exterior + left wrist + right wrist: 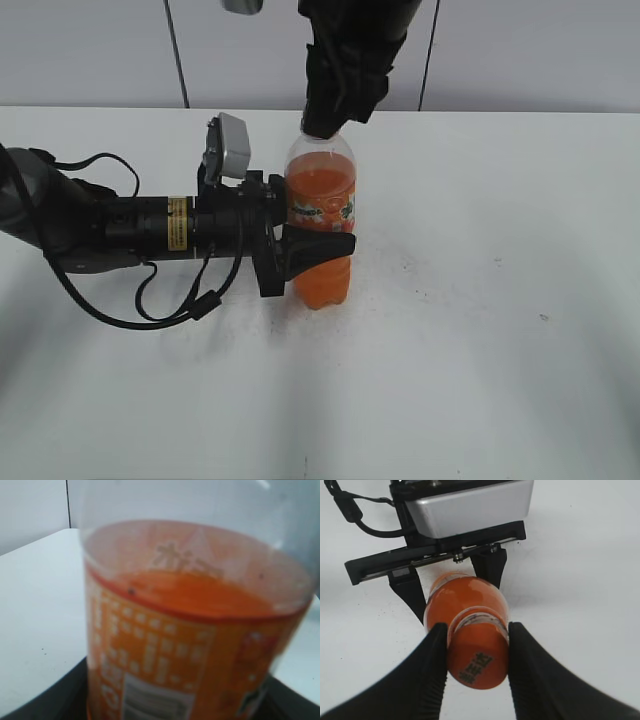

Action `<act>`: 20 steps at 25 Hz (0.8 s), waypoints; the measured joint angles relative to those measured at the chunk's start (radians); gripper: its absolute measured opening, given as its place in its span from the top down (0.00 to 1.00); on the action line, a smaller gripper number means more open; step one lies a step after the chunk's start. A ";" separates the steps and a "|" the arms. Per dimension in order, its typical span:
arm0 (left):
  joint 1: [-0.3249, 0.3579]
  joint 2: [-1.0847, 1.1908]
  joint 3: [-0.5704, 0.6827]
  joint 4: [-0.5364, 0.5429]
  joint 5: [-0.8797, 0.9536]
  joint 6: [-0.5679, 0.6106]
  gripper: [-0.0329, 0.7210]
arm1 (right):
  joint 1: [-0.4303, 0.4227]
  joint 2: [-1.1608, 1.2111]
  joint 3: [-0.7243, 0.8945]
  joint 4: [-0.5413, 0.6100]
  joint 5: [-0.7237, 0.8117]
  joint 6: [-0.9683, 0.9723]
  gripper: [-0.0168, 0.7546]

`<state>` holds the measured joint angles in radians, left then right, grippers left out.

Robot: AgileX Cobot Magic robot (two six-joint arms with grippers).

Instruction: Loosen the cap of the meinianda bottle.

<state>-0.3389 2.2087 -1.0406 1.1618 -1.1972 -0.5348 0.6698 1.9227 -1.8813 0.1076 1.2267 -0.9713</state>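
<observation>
My left jaws (325,245) pinch the upright meinianda bottle (321,215) at mid-body on the bench (480,330), while my right jaws (476,657) pinch its cap (476,660) from above.

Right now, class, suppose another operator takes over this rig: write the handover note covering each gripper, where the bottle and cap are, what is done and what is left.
Left gripper: shut on the meinianda bottle, clamping its body at label height from the left side and holding it upright on the white table.
Right gripper: down from above, fingers pressed against both sides of the cap.
Done: bottle steadied, cap gripped.
Left: twist the cap to loosen it. The pictures cannot show whether any turning has happened. Keep the left grip firm while twisting, then release.
</observation>
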 joint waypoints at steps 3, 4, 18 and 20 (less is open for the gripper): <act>0.000 0.000 0.000 0.001 0.000 0.000 0.39 | 0.000 -0.002 0.000 0.000 0.001 0.000 0.62; 0.000 0.000 0.000 0.001 0.000 0.000 0.39 | 0.000 -0.003 0.000 0.000 0.002 0.000 0.62; 0.000 0.000 0.000 0.006 -0.002 0.004 0.39 | 0.002 -0.094 0.000 -0.108 0.002 0.278 0.62; 0.000 0.000 0.000 0.006 -0.002 0.004 0.39 | -0.002 -0.096 0.000 -0.180 0.002 0.431 0.62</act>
<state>-0.3389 2.2087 -1.0406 1.1674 -1.1993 -0.5305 0.6681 1.8264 -1.8813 -0.0728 1.2284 -0.5404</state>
